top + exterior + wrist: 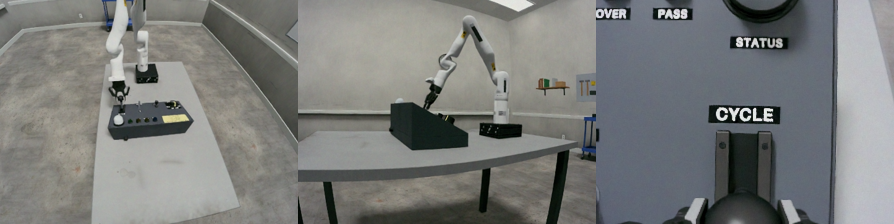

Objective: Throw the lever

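The dark console (148,128) (428,131) (656,100) sits on the grey table (154,179) (360,151). Its lever is at the left end of the sloped panel. In the wrist view the lever's black ball knob (742,205) sits at the lower end of the slot (744,157), below the CYCLE label (744,114). My gripper (120,99) (428,104) (743,212) is shut on the knob, one fingertip on each side. In the exterior view the lever is hidden behind the console.
On the panel are a white dome button (118,120), a row of small lamps (142,120), a toggle (140,105), a small knob (156,103), a rotary dial (172,104) and a yellow label (175,118). The arm's black base (146,74) (500,130) stands behind the console.
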